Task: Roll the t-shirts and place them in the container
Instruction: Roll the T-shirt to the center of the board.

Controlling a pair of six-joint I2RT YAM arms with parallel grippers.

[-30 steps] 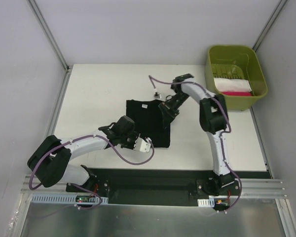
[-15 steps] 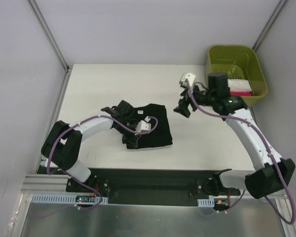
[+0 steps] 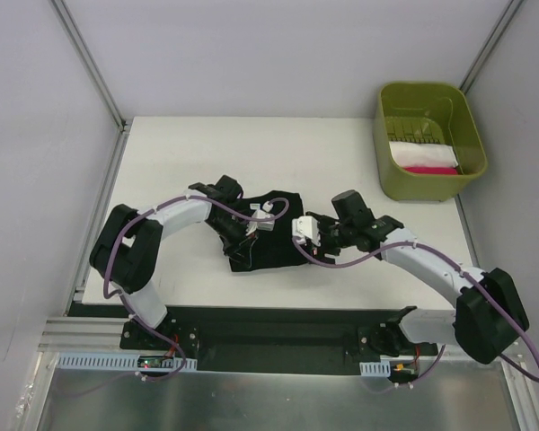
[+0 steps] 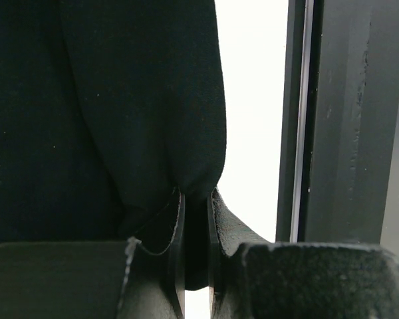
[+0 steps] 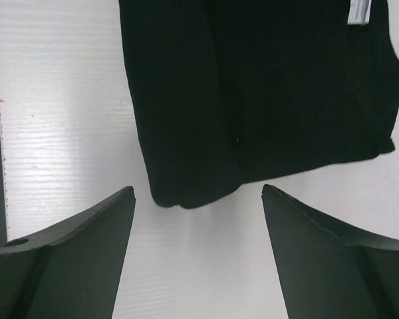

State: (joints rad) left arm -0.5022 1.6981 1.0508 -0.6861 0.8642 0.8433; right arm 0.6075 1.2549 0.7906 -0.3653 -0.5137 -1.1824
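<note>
Right hand (image 5: 198, 191) back, left hand (image 4: 195, 199) pinches t-shirt (image 4: 120, 100)

A white table (image 3: 180, 162) fills the middle of the overhead view, its top matt and faintly grained where the right wrist camera sees it close. Pale grey walls (image 3: 269, 54) close it in at the back and on both sides, joined by slim metal posts (image 3: 88, 61) that run up from the far corners. An olive-green plastic bin (image 3: 386, 117) stands at the far right corner. Along the near edge lies a black strip (image 3: 278, 323), then an aluminium rail (image 3: 278, 356), then a brushed metal sheet (image 3: 269, 400), perhaps a lower shelf. The light is even and soft, with faint shadows.
</note>
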